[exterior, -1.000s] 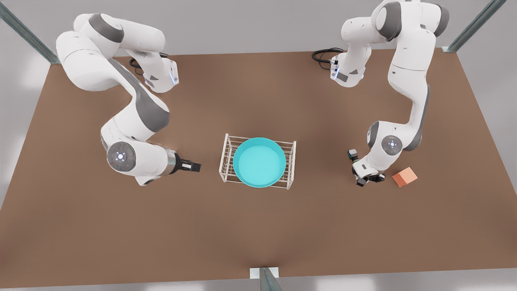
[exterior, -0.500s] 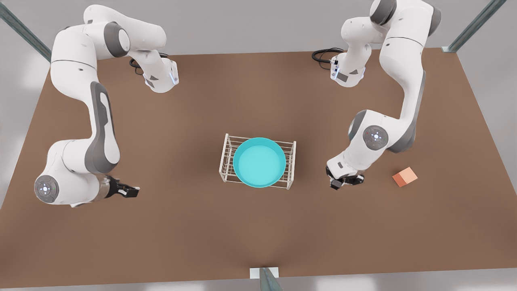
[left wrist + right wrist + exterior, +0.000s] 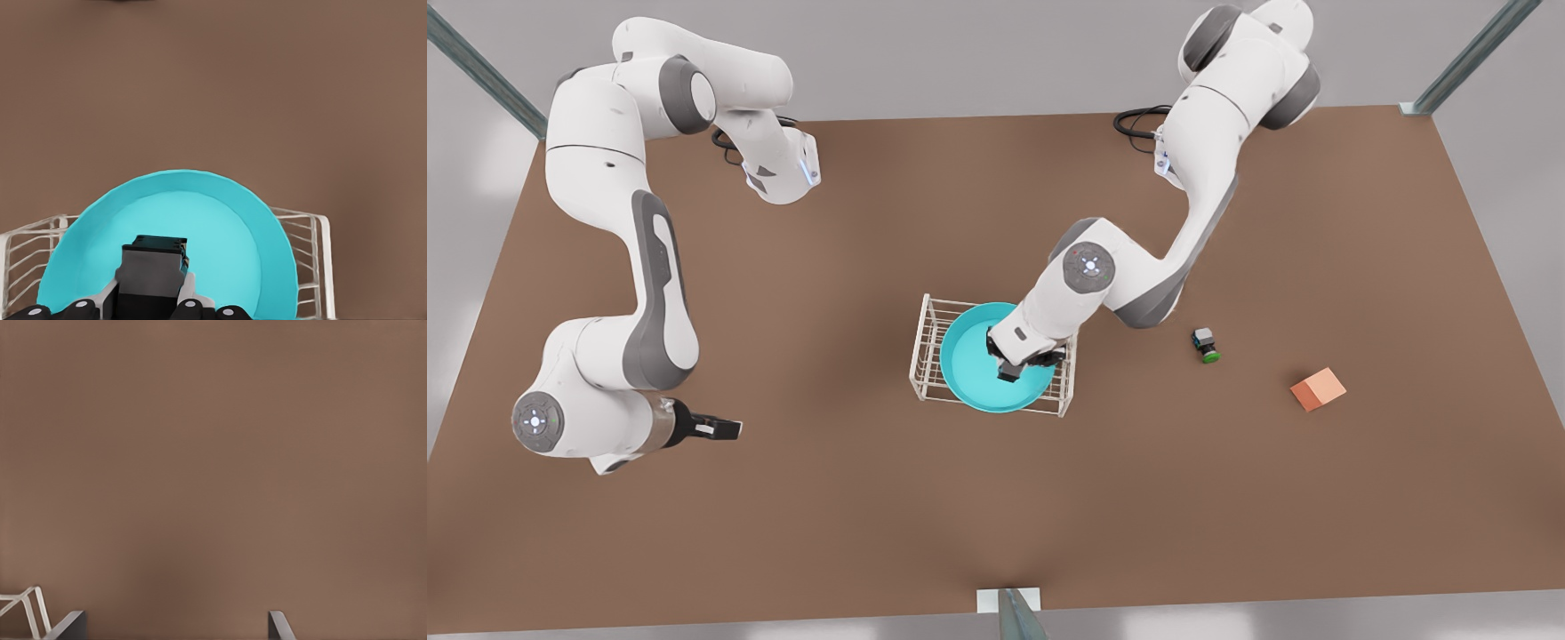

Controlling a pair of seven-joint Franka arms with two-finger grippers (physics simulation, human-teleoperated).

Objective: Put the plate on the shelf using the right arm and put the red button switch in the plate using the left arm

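Left wrist view: left claw clamping red button switch.

My teal plate sits flat on top of the white wire shelf at the table's middle. Just above the plate's dish my left gripper clamps the red button switch, of which a black-and-grey body shows.

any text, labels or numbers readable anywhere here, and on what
None: no readable words, numbers or brand marks in any view.
The plate, shelf, orange-pink block and green-capped switch are plain.
The switch body in the left claw carries no legible marking.
The joint caps bear small lights, not text.
The right claw is unmarked.
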